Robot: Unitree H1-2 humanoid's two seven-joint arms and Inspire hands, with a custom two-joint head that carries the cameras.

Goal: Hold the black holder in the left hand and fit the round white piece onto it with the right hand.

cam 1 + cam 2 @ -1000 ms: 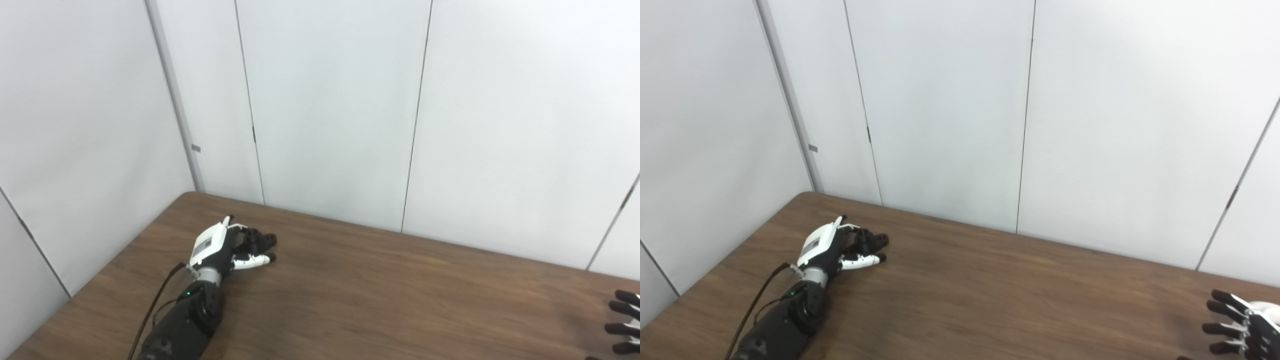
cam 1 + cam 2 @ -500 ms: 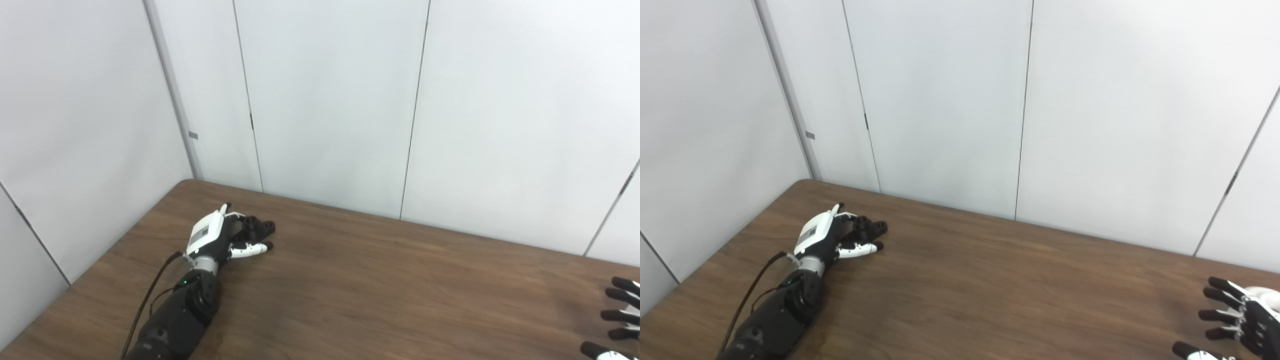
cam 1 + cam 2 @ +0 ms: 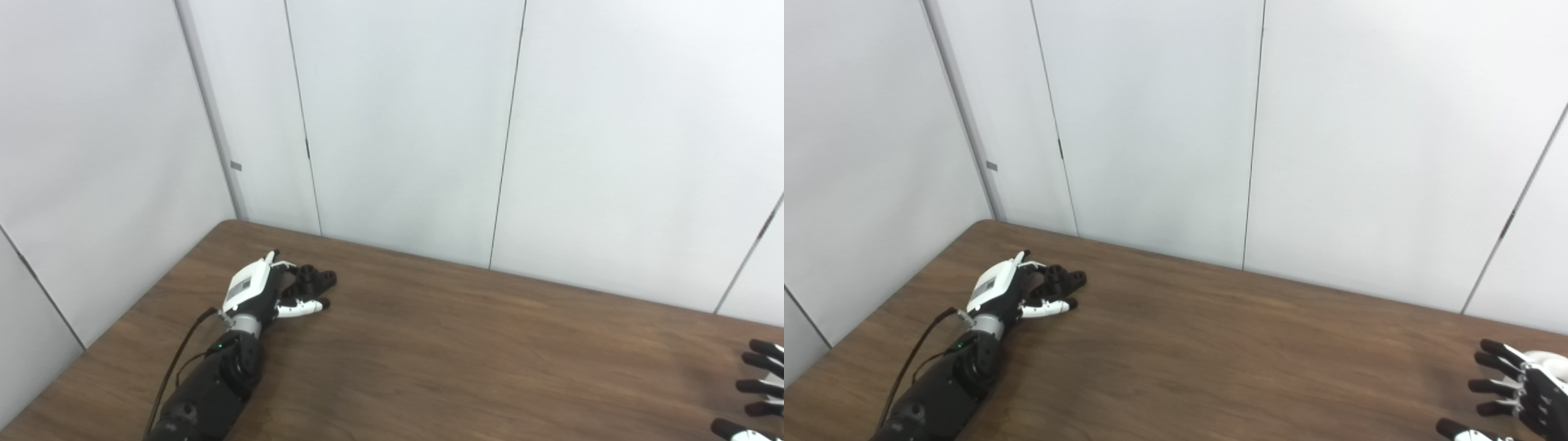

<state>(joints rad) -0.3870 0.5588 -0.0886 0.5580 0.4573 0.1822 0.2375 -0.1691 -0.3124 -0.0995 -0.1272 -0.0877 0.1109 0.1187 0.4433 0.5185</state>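
My left hand [image 3: 254,291] rests on the table at the far left, palm turned inward. Its thumb [image 3: 300,308] lies straight and apart from the fingers. A small black holder [image 3: 318,278] with round sockets lies on the table at the fingers' ends, also seen in the right eye view [image 3: 1066,280]. The dark fingers blend with it, and no grip shows. My right hand [image 3: 1516,392] is at the lower right edge, open with fingers spread, holding nothing. The round white piece is partly in view behind that hand.
The brown wooden table [image 3: 465,343] runs wall to wall under white panel walls [image 3: 398,122]. A black cable [image 3: 177,367] runs along my left forearm. The table's left edge is close to the left hand.
The camera tilted down a little early on. Since then my left hand has drawn back slightly toward me while the black holder stayed put. The right hand has barely moved.
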